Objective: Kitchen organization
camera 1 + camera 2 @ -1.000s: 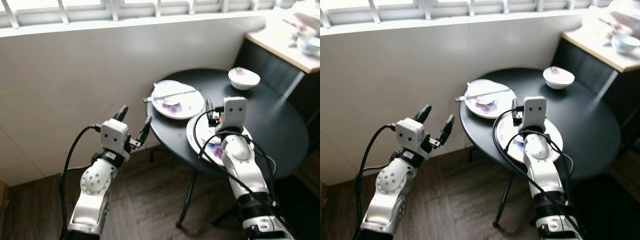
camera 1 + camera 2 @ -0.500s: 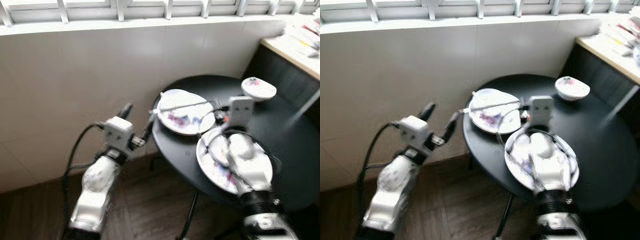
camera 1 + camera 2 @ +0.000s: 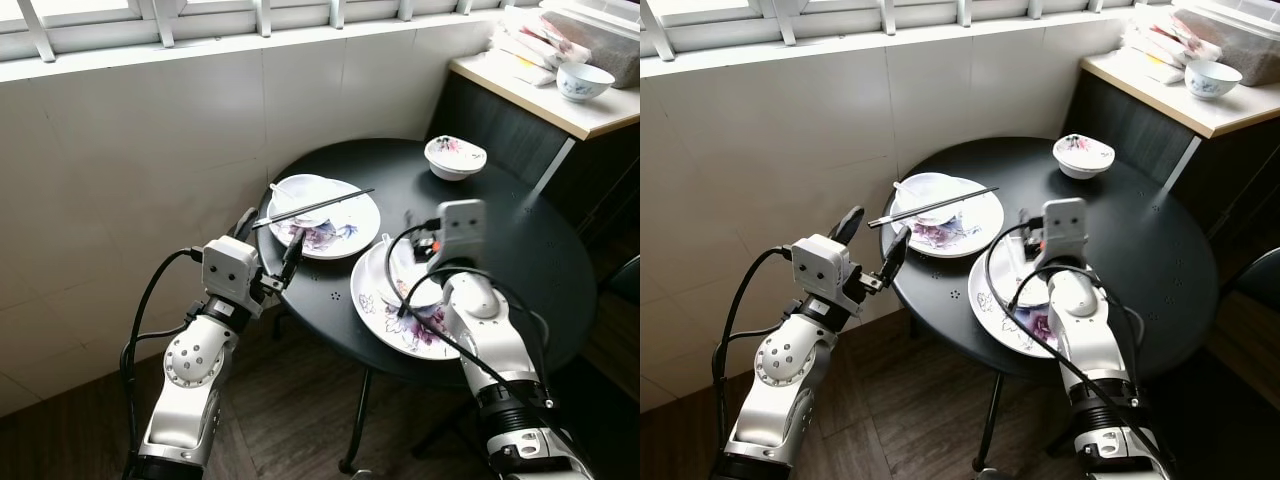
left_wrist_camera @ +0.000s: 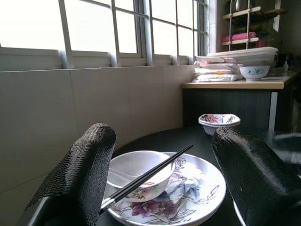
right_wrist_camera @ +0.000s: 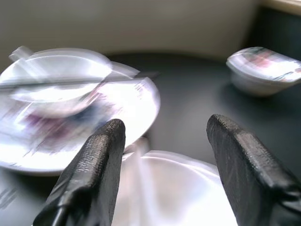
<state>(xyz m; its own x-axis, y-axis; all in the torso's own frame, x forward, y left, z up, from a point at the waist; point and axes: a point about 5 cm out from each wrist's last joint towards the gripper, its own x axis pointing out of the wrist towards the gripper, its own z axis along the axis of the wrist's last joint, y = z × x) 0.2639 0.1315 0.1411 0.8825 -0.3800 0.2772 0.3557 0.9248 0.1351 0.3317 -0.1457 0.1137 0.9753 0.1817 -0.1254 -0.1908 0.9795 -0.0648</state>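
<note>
Silver arms raised, left gripper [image 3: 268, 247] open beside round table [image 3: 530, 240], right gripper [image 5: 164, 155] open, seemingly over plate [image 3: 385, 320]

Round black table [image 3: 540, 240]: 2 floral plates [image 3: 340, 215] [image 3: 385, 320], small bowl [image 3: 455, 157].

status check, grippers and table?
Left gripper open beside table edge. Right gripper open over near plate. Chopsticks lie across bowl on far plate. Nothing blocking.

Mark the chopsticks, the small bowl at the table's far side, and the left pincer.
chopsticks [image 3: 318, 207]: left eye view, mid-shaft above the plate.
small bowl [image 3: 455, 157]: left eye view, inside, near the rim.
left pincer [image 3: 268, 238]: left eye view, midway between the open fingertips.
</note>
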